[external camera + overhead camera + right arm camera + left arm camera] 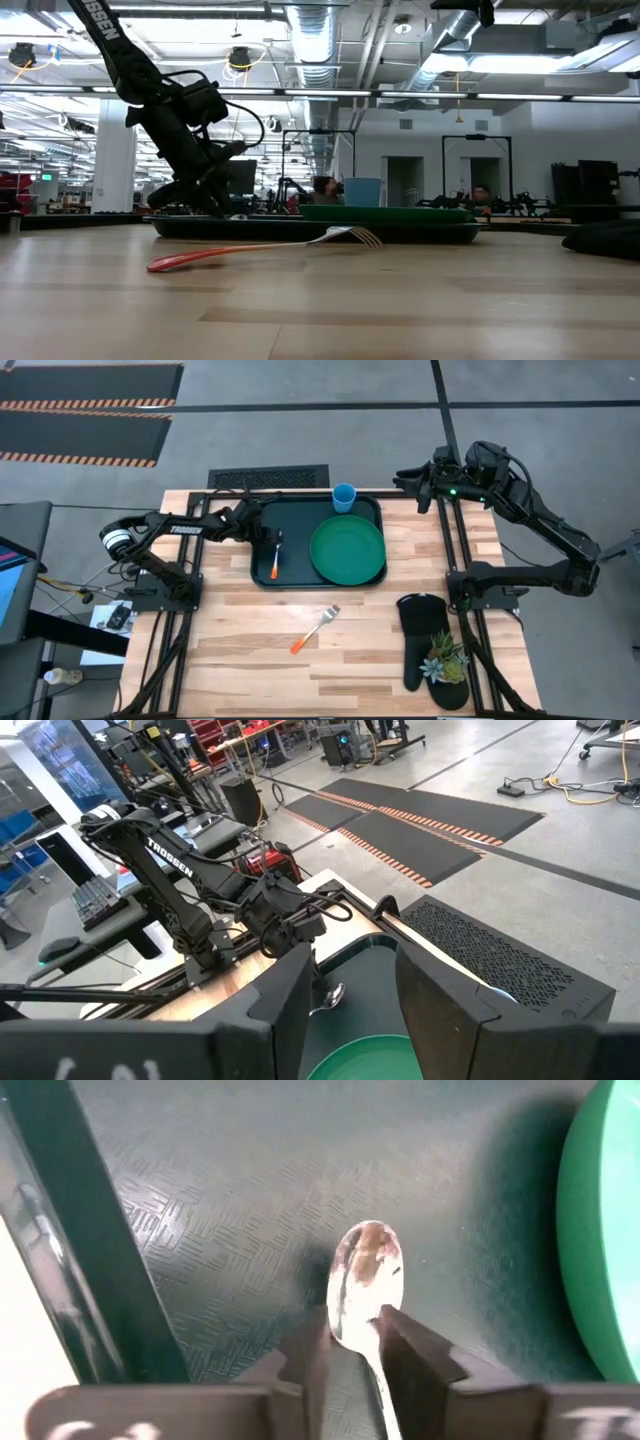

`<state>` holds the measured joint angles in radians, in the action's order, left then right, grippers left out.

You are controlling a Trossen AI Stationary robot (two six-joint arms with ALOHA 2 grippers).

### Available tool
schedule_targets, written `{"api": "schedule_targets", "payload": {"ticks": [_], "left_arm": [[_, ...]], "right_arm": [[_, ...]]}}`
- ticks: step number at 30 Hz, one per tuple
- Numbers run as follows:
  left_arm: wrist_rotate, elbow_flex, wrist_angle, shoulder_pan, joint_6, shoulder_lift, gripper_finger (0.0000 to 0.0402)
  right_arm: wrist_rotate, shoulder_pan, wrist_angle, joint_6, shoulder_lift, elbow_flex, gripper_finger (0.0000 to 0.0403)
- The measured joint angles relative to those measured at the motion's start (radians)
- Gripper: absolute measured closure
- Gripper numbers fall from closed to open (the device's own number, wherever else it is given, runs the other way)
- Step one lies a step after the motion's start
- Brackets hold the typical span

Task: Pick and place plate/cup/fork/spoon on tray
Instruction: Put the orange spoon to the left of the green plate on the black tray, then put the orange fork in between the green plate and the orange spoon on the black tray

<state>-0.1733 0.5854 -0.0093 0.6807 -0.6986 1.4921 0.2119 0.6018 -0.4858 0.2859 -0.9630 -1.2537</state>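
The dark green tray [300, 515] lies at the table's far middle. The green plate [347, 548] rests flat on its right half, and the blue cup [344, 497] stands at its far rim. The spoon [276, 557] lies on the tray's left part, bowl [365, 1280] toward the far edge. My left gripper [272, 536] slants down over it, slightly open, a finger on either side of the neck. The fork [316, 628] lies on the bare wood nearer the front. My right gripper [412, 485] hangs high beyond the tray's far right corner, open and empty [345, 1010]. My left gripper has its fingers on either side of the spoon's neck [372, 1370], just behind the bowl, coming from above and from the table's left. Tray floor shows between one finger [310, 1360] and the neck. Whether the other finger [415, 1360] touches the neck I cannot tell. The spoon lies flat on the tray.
A black oven mitt [425, 645] with a small potted plant [445, 658] on it lies at the near right. The arms' dark frame rails [460, 560] run along both table sides. Bare wood surrounds the fork.
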Motion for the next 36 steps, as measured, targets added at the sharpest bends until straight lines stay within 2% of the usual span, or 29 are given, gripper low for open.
{"api": "schedule_targets", "payload": {"ticks": [5, 12, 21, 24, 28, 31, 36], "left_arm": [[0.003, 0.0, 0.0, 0.0, -0.017, 0.0, 0.0275], [-0.055, 0.014, -0.002, 0.02, -0.033, -0.036, 0.0262], [-0.088, 0.083, 0.0, 0.026, 0.002, -0.222, 0.0262], [-0.134, 0.106, 0.0, 0.006, 0.019, -0.3, 0.0262], [-0.203, 0.13, 0.002, -0.072, 0.039, -0.388, 0.0262], [-0.205, 0.136, -0.012, -0.179, 0.042, -0.435, 0.0262], [-0.085, 0.138, -0.026, -0.41, -0.019, -0.46, 0.0262]], "right_arm": [[0.0, 0.0, 0.0, 0.001, 0.0, 0.0, 0.0232], [0.0, 0.001, 0.0, 0.001, 0.002, 0.0, 0.0232], [0.0, 0.001, -0.001, -0.003, 0.065, 0.0, 0.0232], [0.0, 0.001, -0.02, -0.003, 0.097, 0.0, 0.0234], [0.027, 0.0, -0.098, -0.001, 0.14, 0.0, 0.0234], [0.058, -0.001, -0.195, 0.025, 0.16, 0.0, 0.0233], [0.078, -0.031, -0.349, 0.03, 0.167, 0.0, 0.0234]]}}
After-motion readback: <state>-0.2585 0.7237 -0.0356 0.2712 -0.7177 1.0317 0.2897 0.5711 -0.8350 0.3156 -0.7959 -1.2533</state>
